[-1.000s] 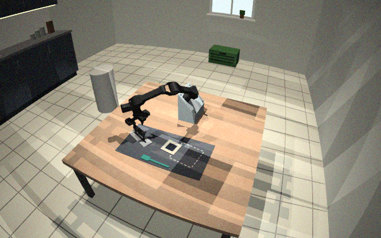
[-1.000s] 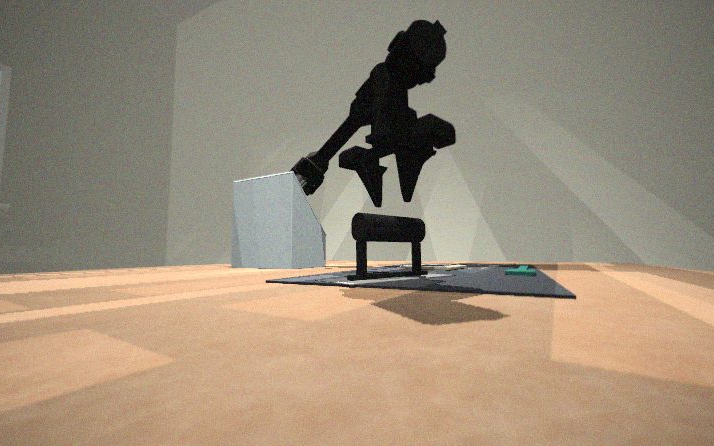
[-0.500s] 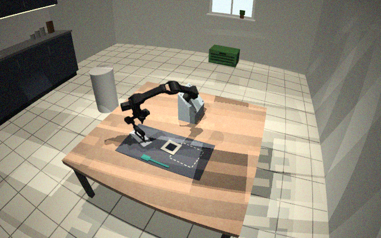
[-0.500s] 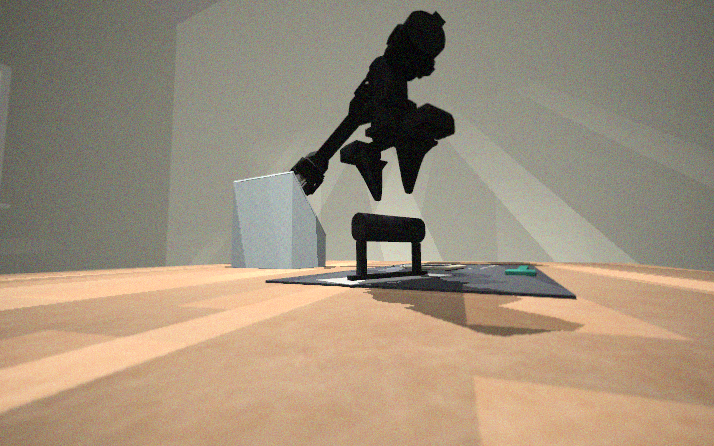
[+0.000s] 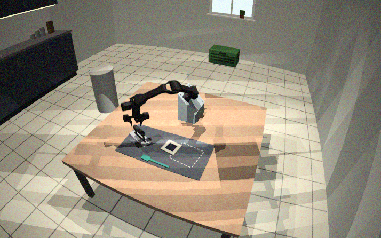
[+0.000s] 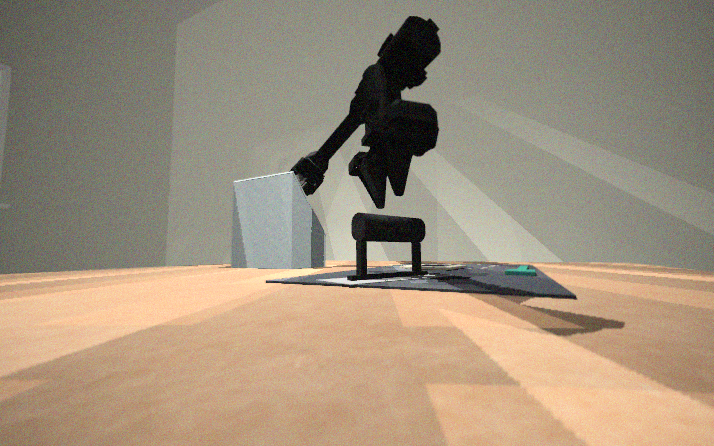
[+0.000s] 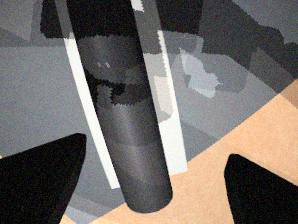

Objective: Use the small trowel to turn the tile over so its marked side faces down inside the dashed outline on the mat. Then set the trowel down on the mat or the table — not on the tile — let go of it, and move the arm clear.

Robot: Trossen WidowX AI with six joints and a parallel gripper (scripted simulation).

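Observation:
My gripper (image 5: pixel 135 122) (image 6: pixel 389 199) (image 7: pixel 157 155) is open and empty. It hangs a short way above a tool with a black bar handle (image 5: pixel 139 131) (image 6: pixel 387 227) (image 7: pixel 127 129) and a pale flat blade (image 5: pixel 146 142) (image 7: pixel 170 145). That tool stands on the left end of the dark mat (image 5: pixel 193 171) (image 6: pixel 542 288), and the fingers do not touch it. The pale tile (image 5: pixel 165 149) lies with its dark marked square facing up, at the left corner of the dashed outline (image 5: pixel 185 166), mostly outside it. A thin teal flat tool (image 5: pixel 154 161) (image 6: pixel 520 270) lies near the mat's front edge.
A grey block (image 5: pixel 189 110) (image 6: pixel 271 221) carries the arm's base at the back of the wooden table (image 5: pixel 230 177) (image 7: pixel 266 129). A grey cylinder (image 5: pixel 104 88) and a green crate (image 5: pixel 223 55) stand on the floor beyond the table.

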